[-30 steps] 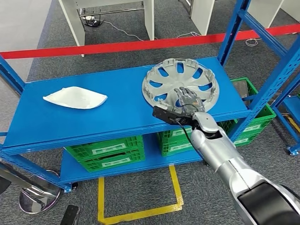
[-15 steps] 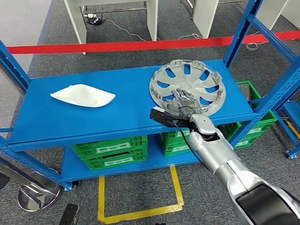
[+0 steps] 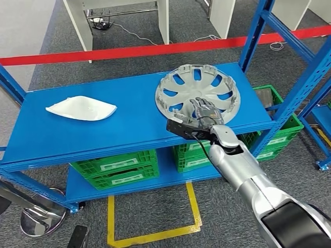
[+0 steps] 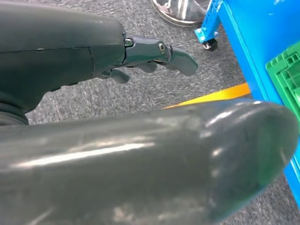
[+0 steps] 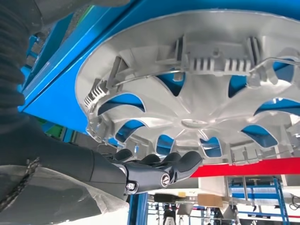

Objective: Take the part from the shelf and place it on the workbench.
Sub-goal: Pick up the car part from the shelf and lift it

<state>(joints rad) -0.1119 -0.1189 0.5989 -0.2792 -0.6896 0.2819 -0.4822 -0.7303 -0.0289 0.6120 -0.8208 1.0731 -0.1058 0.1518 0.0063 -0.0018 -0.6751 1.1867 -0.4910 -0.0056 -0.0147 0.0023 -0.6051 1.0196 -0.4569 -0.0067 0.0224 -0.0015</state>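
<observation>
The round silver plastic wheel cover (image 3: 197,94) is seen lying flat on the blue metal shelf (image 3: 98,132), towards its right end. The right hand (image 3: 206,110) is extended over its near rim with fingers apart, nothing yet gripped. The left hand (image 4: 155,51) is hung well apart, empty, with fingers close together.

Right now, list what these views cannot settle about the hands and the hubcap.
- Right hand grip: in the head view its fingers lie over the hubcap, hiding whether they hold it; the right wrist view shows the fingers at the rim, contact unclear.
- Left hand: the thumb blocks much of the left wrist view.
- Crates: contents hidden by the shelf.
</observation>
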